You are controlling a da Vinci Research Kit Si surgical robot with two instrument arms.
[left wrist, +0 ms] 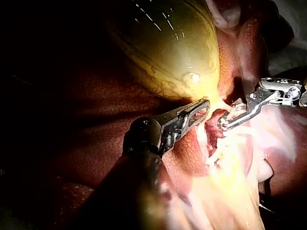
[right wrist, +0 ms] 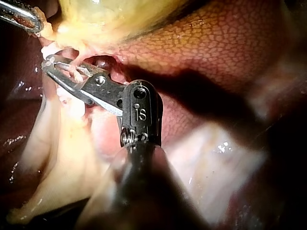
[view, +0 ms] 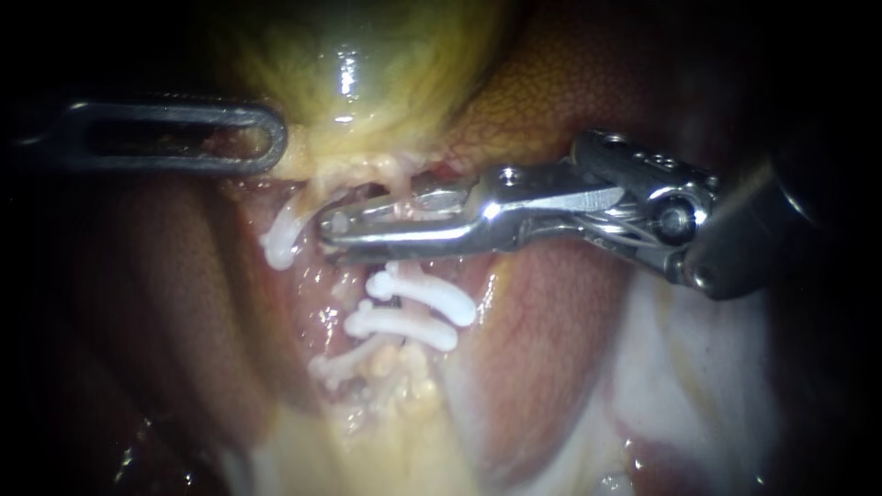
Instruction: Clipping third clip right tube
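- The right instrument had its jaws drawn nearly together, tips meeting, and clamped across the right tube at the centre of the frame.
- Pale strands of tissue lay over the top jaw.
- In the right wrist view, a narrow slit showed between the two jaws behind the tips, with a pale strand crossing it.
- Just below the jaws, the upper clip and the lower clip, both white, sat crosswise on the right tube, close together but not touching.
- A curved white clip lay left of the right instrument's tips.
- The right instrument's shaft entered from the right edge of the frame.
- The left instrument, at upper left, had its slotted jaws closed on the lower edge of the gallbladder. Tissue showed through the slot.
- In the left wrist view, these jaws lay together with yellow tissue at the tip.
- The gallbladder, yellow-green and glossy, filled the upper centre.
- The liver, reddish-brown, occupied the upper right.
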